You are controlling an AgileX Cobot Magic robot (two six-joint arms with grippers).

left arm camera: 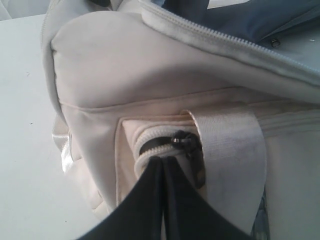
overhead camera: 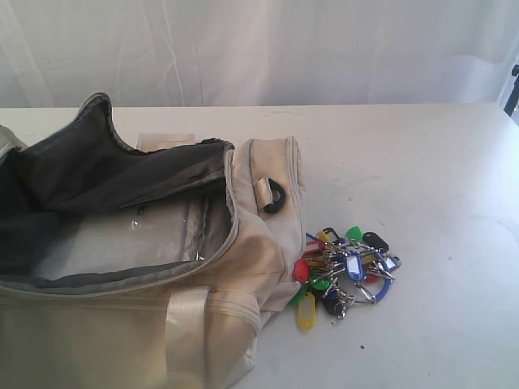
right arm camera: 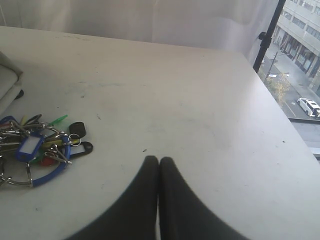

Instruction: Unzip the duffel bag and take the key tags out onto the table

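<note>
While the right hand hangs closed, key tags lie near.

duffel bag: cream woven cloth, matt, slightly grubby.
lining: dark grey thin fabric, faint sheen, creased.
strap: white webbing, satin gloss.
D-ring: black, plastic look, smooth.
zipper: fine pale teeth on cloth tape.
key tags: coloured plastic, glossy.
rings: bright metal.
counter: white, smooth, matt, few dark specks.
left pincer, right pincer: black, matt, smooth.
</note>
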